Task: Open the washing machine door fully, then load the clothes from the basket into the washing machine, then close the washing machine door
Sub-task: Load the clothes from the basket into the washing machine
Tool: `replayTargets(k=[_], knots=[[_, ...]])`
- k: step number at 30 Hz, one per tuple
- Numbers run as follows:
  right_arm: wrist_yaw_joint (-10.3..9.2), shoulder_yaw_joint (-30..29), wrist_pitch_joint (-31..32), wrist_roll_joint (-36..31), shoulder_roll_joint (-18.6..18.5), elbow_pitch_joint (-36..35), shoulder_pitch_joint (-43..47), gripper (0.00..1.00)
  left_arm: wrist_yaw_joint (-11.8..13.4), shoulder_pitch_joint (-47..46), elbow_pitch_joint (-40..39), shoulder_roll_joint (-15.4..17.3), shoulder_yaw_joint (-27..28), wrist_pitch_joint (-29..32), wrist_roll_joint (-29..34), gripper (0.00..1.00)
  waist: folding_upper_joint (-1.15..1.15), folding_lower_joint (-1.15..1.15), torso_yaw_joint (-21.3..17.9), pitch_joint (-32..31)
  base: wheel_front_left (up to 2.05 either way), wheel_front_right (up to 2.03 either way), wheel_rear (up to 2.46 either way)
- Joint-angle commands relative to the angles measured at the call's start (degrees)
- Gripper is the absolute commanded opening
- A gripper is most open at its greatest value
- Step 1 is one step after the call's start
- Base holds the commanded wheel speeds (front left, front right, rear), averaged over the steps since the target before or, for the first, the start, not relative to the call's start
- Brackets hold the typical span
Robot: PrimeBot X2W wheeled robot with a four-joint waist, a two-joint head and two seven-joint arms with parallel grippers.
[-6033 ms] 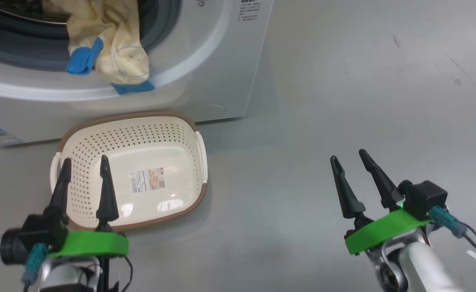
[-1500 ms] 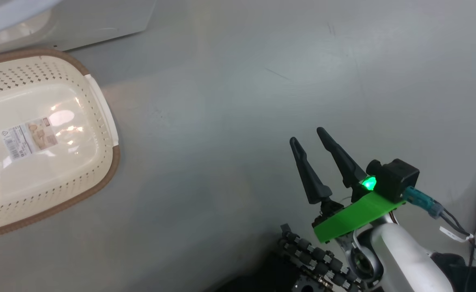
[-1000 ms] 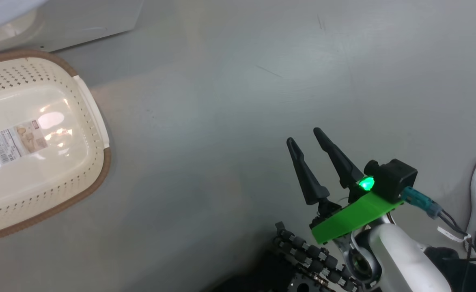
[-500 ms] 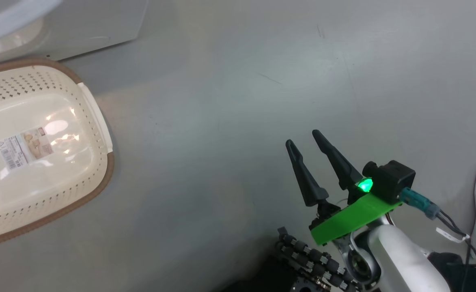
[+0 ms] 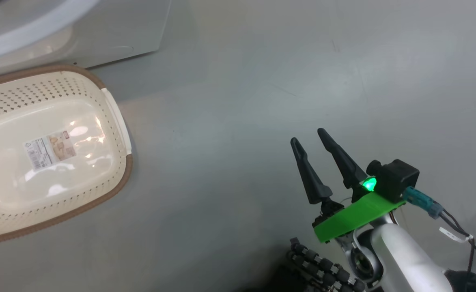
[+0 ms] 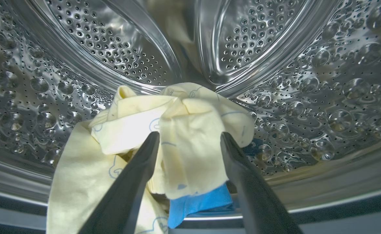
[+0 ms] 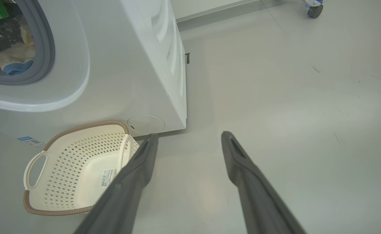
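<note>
Inside the steel drum [image 6: 274,97] of the washing machine [image 7: 128,65], my left gripper [image 6: 188,139] stands open. The cream-yellow clothes [image 6: 184,117] with blue trim lie bunched on the drum floor between and beyond its fingers. In the right wrist view the clothes [image 7: 16,55] show through the grey gasket. The cream basket [image 5: 10,170] sits on the floor before the machine [image 5: 100,36], holding only its label. My right gripper [image 5: 307,136] hangs open over bare floor to the right of the basket [image 7: 80,162], with nothing between its fingers [image 7: 145,156]. The washing machine door is out of view.
Grey floor stretches to the right of the machine. A caster wheel [image 7: 313,9] stands far off by the wall. My own base with its dark rollers [image 5: 323,267] shows below the right arm.
The head camera has turned a little, sliding basket and machine rightward in the picture. My left gripper has stayed open. The right gripper has sunk and turned a little.
</note>
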Motion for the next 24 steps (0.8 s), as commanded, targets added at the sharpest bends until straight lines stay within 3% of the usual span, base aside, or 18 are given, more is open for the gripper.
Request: replayTargets(k=[1, 11, 24], knots=[[-0.16, 0.3, -0.4, -0.5, -0.5, -1.1, 1.1, 1.0, 0.4, -0.2, -1.3, 1.1, 0.2, -0.4, -0.4, 1.0, 0.0, 0.0, 0.8, -0.8, 0.0, 0.0, 0.0], [-0.16, -1.4, -0.4, -2.2, -0.5, -0.8, 0.7, 1.0, 0.8, 3.5, -1.1, -2.0, 1.6, -4.4, -3.6, 1.0, 0.0, 0.0, 4.0, -4.0, 0.0, 0.0, 0.0], [-0.16, -4.0, -0.4, -3.5, -1.4, -1.1, 0.2, 1.0, -2.4, 9.5, -1.1, -5.0, 3.0, -10.9, -7.6, 1.0, 0.0, 0.0, 8.6, -8.4, 0.0, 0.0, 0.0]])
